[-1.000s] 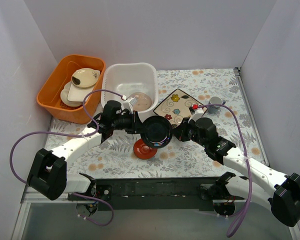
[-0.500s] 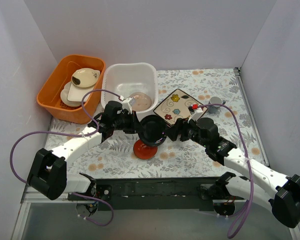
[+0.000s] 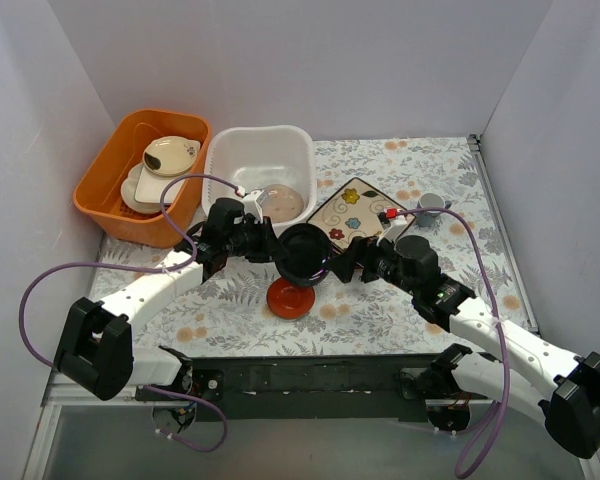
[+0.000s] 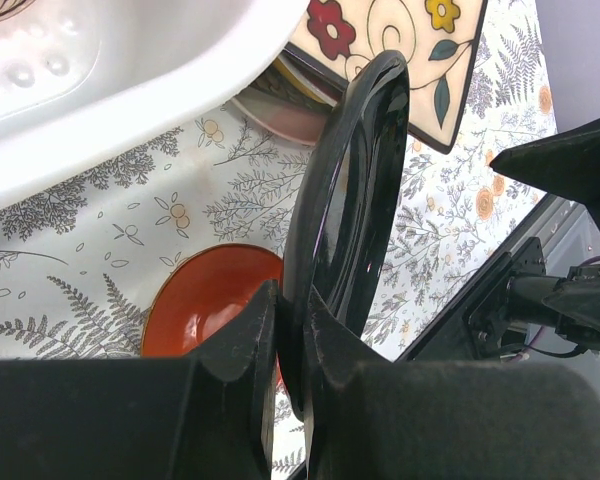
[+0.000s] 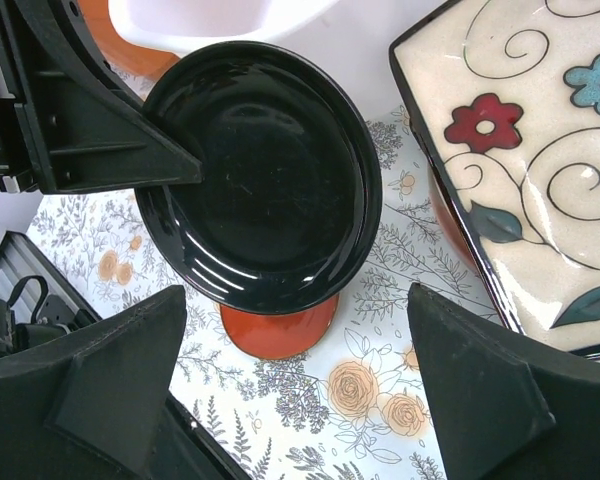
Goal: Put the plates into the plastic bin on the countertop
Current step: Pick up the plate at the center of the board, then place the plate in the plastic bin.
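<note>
The small dark glossy round plate (image 3: 305,252) hangs tilted on edge above the countertop (image 3: 400,300), just in front of the white plastic bin (image 3: 262,150). My left gripper (image 4: 292,300) is shut on the rim of this dark plate (image 4: 355,190). My right gripper (image 5: 298,300) stands open to its right and touches nothing; the dark plate (image 5: 265,170) fills the view ahead of it. Under the plate, a red saucer (image 3: 290,298) lies on the countertop. The cream square floral plate (image 3: 355,212) rests right of the bin. A pink-cream round plate (image 3: 282,203) lies inside the bin.
An orange tub (image 3: 115,160) holding cream dishes stands left of the bin. A small grey cup (image 3: 430,205) sits at the back right. Another plate's edge (image 4: 290,115) shows under the square plate. Grey walls close in both sides.
My right gripper has opened, let go of the dark plate and drawn back slightly. The left gripper keeps the plate, now tipped more on edge and a little nearer the bin.
</note>
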Available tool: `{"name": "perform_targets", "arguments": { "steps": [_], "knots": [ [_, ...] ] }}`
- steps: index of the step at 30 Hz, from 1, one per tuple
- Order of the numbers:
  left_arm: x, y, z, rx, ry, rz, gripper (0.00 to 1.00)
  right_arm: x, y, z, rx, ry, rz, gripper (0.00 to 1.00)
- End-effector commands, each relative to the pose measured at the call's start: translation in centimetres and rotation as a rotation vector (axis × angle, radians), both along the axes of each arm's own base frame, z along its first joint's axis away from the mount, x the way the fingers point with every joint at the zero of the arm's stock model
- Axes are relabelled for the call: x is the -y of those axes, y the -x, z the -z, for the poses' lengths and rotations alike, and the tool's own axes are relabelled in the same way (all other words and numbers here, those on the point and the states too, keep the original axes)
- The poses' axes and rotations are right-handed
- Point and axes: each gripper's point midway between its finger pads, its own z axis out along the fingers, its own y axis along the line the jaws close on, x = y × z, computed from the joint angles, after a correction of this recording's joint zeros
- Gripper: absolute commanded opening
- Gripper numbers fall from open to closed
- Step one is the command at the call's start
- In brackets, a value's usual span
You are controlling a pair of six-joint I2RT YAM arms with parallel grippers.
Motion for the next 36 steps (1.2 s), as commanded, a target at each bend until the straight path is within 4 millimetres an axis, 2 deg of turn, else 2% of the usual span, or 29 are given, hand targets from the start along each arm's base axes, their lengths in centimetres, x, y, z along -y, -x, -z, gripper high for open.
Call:
{"name": "perform_targets", "arguments": {
  "steps": [1,9,16,22,29,36],
  "knots": [
    [0.3,-0.7,-3.1,0.084,0.043,-0.005,0.00,-0.1,-0.3,-1.5,0.059,-0.019,-0.006,0.98],
    [0.2,-1.3,-4.1,0.108,0.047,-0.032,0.00,0.4,-0.2,-1.4,0.061,-0.019,0.009,0.98],
    [-0.2,-3.7,-6.8,0.181,0.050,-0.117,0.00,0.2,-0.1,-1.0,0.051,-0.015,-0.003,0.98],
    [0.2,-5.7,-8.9,0.214,0.070,-0.136,0.00,0.1,0.1,-0.9,0.050,-0.021,-0.006,0.98],
    [0.6,-7.9,-9.4,0.198,0.083,-0.149,0.00,0.1,0.1,-0.5,0.041,-0.017,-0.008,0.98],
    [-0.9,-10.6,-10.5,0.205,0.107,-0.211,0.00,0.0,-0.1,-0.1,0.037,0.003,-0.024,0.98]
  ]
}}
